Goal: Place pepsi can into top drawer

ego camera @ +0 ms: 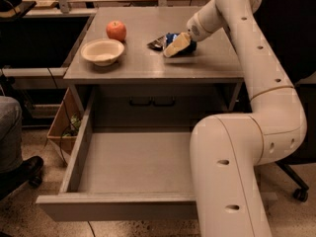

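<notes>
gripper down at pepsi can, upper centre of frame, on cabinet top beside dark wrapper. open or closed: cannot tell. likely light, thin-walled, slick, dents easily; take across mid-body, moderate squeeze. top drawer open, lower frame.

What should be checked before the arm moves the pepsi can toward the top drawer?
1. Top drawer open: ok; it is pulled out, and the floor that shows has nothing on it.
2. Gripper at the pepsi can: ok; it is at the can on the tabletop, toward the back.
3. Can held firmly: cannot tell.
4. Snack wrapper free of the can: cannot tell; it lies right beside the can and might drag along.
5. Bowl and apple away from the can: ok; both sit apart from it, on the other side of the wrapper.
6. Drawer's right side free: cannot tell; the robot's arm hides it.
</notes>
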You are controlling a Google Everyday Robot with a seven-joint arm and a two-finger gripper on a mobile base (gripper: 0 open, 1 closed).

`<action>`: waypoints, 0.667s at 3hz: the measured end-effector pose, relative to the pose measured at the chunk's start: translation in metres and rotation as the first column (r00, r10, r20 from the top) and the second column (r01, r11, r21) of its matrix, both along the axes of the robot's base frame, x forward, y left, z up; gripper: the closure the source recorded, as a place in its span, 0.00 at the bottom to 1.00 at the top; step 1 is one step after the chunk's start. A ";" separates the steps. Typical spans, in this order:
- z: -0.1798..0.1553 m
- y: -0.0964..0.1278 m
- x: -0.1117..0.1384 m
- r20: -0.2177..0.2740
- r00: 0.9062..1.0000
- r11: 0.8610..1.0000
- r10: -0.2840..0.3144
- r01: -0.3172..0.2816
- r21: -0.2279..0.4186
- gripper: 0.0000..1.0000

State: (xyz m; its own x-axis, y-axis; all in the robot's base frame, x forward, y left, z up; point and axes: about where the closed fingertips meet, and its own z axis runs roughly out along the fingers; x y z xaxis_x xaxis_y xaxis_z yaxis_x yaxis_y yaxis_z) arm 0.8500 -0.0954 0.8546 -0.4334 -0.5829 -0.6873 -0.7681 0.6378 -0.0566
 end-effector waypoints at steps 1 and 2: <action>0.000 -0.001 -0.003 -0.011 1.000 1.000 -0.002 0.002 0.018 0.42; 0.003 -0.005 -0.008 -0.020 1.000 0.999 -0.002 0.003 0.034 0.65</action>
State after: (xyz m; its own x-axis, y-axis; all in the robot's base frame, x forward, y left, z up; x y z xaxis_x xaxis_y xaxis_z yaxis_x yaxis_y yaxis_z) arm 0.8422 -0.1002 0.8580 -0.4486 -0.5581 -0.6981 -0.7672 0.6412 -0.0196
